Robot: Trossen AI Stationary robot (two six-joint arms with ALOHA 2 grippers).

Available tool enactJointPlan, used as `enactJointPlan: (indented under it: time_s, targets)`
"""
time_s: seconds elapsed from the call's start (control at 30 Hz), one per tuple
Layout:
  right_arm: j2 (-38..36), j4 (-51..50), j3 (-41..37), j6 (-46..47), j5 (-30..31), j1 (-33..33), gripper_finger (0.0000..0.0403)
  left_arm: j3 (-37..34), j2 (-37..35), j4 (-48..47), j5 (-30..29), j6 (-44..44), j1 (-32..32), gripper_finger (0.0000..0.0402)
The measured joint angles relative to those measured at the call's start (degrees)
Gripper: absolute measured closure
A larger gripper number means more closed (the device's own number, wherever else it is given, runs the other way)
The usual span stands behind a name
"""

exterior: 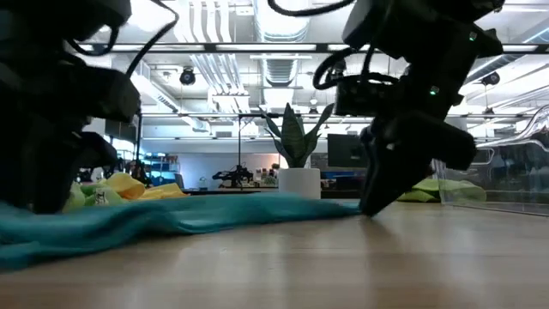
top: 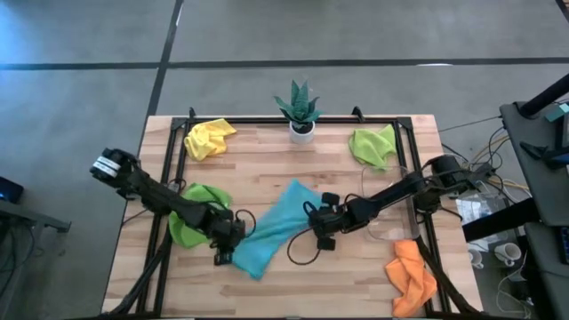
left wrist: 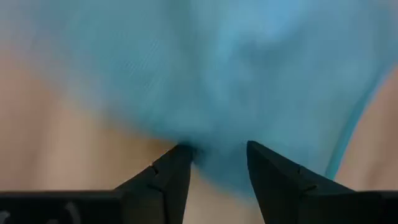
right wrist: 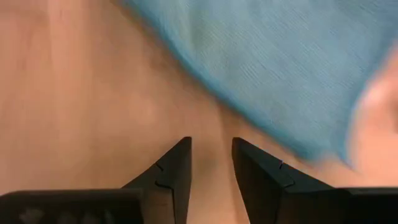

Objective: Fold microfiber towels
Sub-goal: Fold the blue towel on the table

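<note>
The light blue towel (top: 276, 229) lies in the middle of the wooden surface (top: 267, 160), and it is the one we are working on. It lies long and slanted, with one end low by our left arm and the other end up toward the small potted plant (top: 299, 109).

Our left gripper (top: 227, 249) is right at the low end. In the left wrist view its jaws stand a little way apart, and the blue cloth (left wrist: 205, 81) reaches down between them. The cloth looks loose there, not pinched.

Our right gripper (top: 322, 222) is just beside the far long edge of the towel. Its jaws are a little way apart too, and only bare wood shows between them. The blue edge (right wrist: 280, 68) is near, just ahead of the jaws and off to one side, but not in them.

So we think the left arm is nearer to a grab. The right arm needs to slide toward the cloth edge first.

Farther off lie the other towels: a green towel (top: 197, 213) just behind the left arm, an orange towel (top: 411, 276), a yellow towel (top: 208, 138) and a second green towel (top: 373, 145) at the corners.
</note>
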Motion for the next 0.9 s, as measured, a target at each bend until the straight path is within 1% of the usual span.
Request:
enactJointPlan:
  time_s: [0.07,0.13,0.2,0.3,0.37,0.5,0.6,0.7,0.77,0.83,0.9]
  targets:
    - [-2.56,0.96,0.31,3.68,1.3,-0.44,0.0291,0.41,0.01,5.38,-0.03,0.08,-0.16,0.0258]
    - [-5.21,0.02,0.37,8.52,1.49,-1.58,0.0291,1.29,-0.41,6.23,-0.37,0.42,-0.1,0.0258]
    - [-6.4,-0.69,0.25,11.3,0.12,-3.74,0.0285,3.15,-1.35,6.48,-0.64,1.56,-0.04,0.0258]
    - [-6.87,-0.29,0.34,12.3,-2.06,-7.66,0.0265,4.5,-2.8,2.33,-0.79,1.82,-0.32,0.0258]
    - [-6.09,0.6,1.5,11.46,-3.04,-10.34,0.0244,5.01,-3.67,-0.58,-0.94,1.49,-0.59,0.0258]
    - [-1.88,3.33,4.27,7.68,-3.04,-14.67,0.02,5.3,-5.95,-7.61,-1.36,-1.25,-2.02,0.0258]
    - [2.49,5.51,7.82,5.24,-2.84,-17.05,0.018,5.18,-6.28,-12.49,-1.46,-4.24,-3.14,0.0258]
    - [7.96,4.76,10.43,4.76,-4.32,-19.0,0.0173,5.18,-6.26,-15.92,-4.46,-7.31,-4.64,0.0258]
    - [10.92,4.73,11.76,5.23,-7.18,-20.3,0.0173,5.12,-6.24,-18.81,-6.29,-10.22,-6.39,0.0258]
    - [12.96,5.26,13.13,5.96,-10.17,-21.31,0.0174,5.12,-6.24,-19.67,-8.28,-12.17,-8.74,0.0258]
    - [14.77,5.3,14.02,5.98,-10.46,-21.43,0.0179,4.72,-6.6,-19.84,-11.45,-13.63,-11.8,0.0258]
